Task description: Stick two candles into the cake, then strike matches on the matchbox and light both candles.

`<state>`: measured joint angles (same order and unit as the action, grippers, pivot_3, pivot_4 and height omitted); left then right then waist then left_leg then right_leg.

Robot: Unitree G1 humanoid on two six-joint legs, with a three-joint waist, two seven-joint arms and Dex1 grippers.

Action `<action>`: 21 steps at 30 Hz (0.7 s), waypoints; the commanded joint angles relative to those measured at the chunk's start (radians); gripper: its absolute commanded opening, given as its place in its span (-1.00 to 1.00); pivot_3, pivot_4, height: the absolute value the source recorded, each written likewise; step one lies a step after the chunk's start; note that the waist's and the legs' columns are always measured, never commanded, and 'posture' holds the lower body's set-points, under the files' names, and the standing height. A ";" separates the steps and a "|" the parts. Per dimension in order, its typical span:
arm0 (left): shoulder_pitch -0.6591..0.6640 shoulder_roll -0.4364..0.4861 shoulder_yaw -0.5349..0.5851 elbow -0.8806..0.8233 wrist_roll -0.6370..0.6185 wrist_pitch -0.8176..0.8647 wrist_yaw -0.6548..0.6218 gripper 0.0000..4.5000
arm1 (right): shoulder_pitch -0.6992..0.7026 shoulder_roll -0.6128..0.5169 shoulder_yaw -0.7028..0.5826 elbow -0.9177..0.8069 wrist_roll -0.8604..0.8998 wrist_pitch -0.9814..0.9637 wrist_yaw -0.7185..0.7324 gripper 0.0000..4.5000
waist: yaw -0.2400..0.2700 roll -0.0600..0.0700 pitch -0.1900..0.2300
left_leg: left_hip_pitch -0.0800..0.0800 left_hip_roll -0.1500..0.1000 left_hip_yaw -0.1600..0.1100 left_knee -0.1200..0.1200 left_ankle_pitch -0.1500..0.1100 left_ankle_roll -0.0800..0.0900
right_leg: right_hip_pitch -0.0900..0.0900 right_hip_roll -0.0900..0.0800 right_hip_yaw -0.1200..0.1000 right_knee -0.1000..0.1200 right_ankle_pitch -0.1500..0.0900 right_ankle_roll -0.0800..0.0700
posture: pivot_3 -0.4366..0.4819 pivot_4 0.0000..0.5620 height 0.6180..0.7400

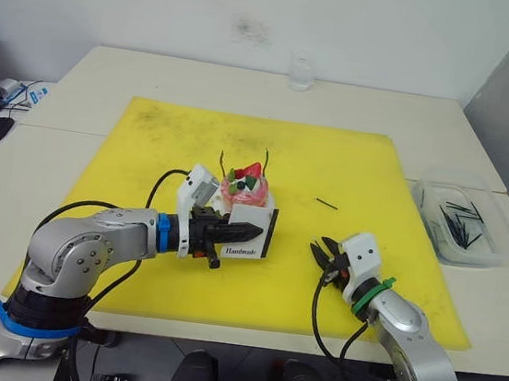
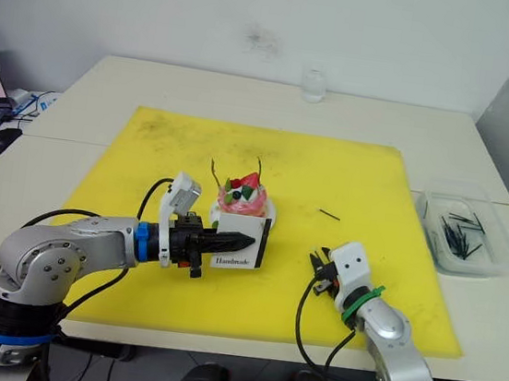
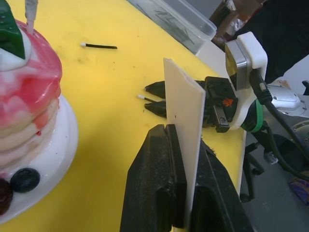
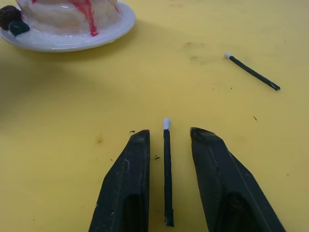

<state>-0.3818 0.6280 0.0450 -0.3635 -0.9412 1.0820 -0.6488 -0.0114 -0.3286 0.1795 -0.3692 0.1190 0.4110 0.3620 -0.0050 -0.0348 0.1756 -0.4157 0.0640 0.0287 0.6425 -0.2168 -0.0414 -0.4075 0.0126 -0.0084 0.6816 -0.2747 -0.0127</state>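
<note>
Pale tabletops carry your broad yellow mat point(image 1: 149, 140), and near its middle sits one small round pink-and-white layered cake point(image 1: 247, 192) on a white plate, with two thin curved candles point(image 1: 267, 161) standing up out of its top, one at either side of the red strawberry. Your left gripper point(image 1: 240, 231) is pressed together on one flat white rectangular matchbox point(image 1: 257, 234) marked "Handmade"; the box stands on edge just in front of the cake at its 6 o'clock, its broad face turned toward you and its long axis running up and down. You can count two loose matches on the mat: one short dark white-tipped match point(image 4: 167, 169) lies between the spread fingers of your right gripper point(image 4: 170, 140), touching neither, its long axis in line with the fingers and its white head pointing away from the wrist; a second dark match point(image 1: 327, 202) lies at about 3 o'clock from the cake, well apart from the gripper. A clear plastic tub point(image 1: 498, 253) off the mat at 3 o'clock holds a heap of further dark sticks, too tangled to count. One clear glass point(image 1: 300, 72) stands at 12 o'clock near the wall.
</note>
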 commanded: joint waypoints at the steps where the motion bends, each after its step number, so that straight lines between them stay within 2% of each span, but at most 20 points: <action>1: -0.003 0.007 0.003 -0.033 0.000 -0.013 -0.016 -1.00 | 0.012 0.001 -0.007 0.012 -0.012 -0.029 0.002 -0.46 | 0.000 0.000 0.000 | 0.000 0.000 0.000 0.000 0.000 0.000 | 0.000 0.000 0.000 0.000 0.000 0.000 | -0.05 -0.47 1.00; 8: -0.003 0.005 0.002 -0.036 0.001 -0.010 -0.020 -1.00 | 0.023 0.006 -0.010 0.022 -0.025 -0.025 -0.004 -0.46 | 0.000 0.000 0.000 | 0.000 0.000 0.000 0.000 0.000 0.000 | 0.000 0.000 0.000 0.000 0.000 0.000 | -0.05 -0.47 1.00; 10: -0.002 0.005 0.001 -0.037 0.001 -0.009 -0.020 -1.00 | 0.026 0.010 -0.012 0.018 -0.025 -0.005 -0.011 -0.62 | 0.000 0.000 0.000 | 0.000 0.000 0.000 0.000 0.000 0.000 | 0.001 0.000 0.000 0.000 0.000 0.000 | -0.05 -0.47 1.00; 13: -0.001 0.005 0.000 -0.037 0.002 -0.008 -0.021 -1.00 | 0.024 0.016 -0.009 0.007 -0.028 0.017 -0.016 -0.99 | 0.000 -0.001 0.000 | 0.000 0.000 0.000 0.000 0.000 0.000 | 0.001 0.000 0.000 0.000 0.000 0.000 | -0.05 -0.47 1.00; 21: 0.000 0.001 -0.002 -0.034 0.005 -0.010 -0.021 -1.00 | 0.030 0.018 -0.007 -0.041 -0.022 0.047 -0.018 -0.99 | 0.000 -0.001 0.000 | 0.000 0.000 0.000 0.000 0.000 0.000 | 0.001 0.000 0.000 0.000 0.000 0.000 | -0.05 -0.47 1.00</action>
<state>-0.3817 0.6279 0.0449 -0.3642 -0.9384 1.0824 -0.6650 0.0016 -0.3071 0.1774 -0.3891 0.0979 0.4404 0.3440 -0.0045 -0.0354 0.1751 -0.4152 0.0640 0.0285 0.6428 -0.2168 -0.0414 -0.4066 0.0124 -0.0086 0.6817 -0.2746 -0.0127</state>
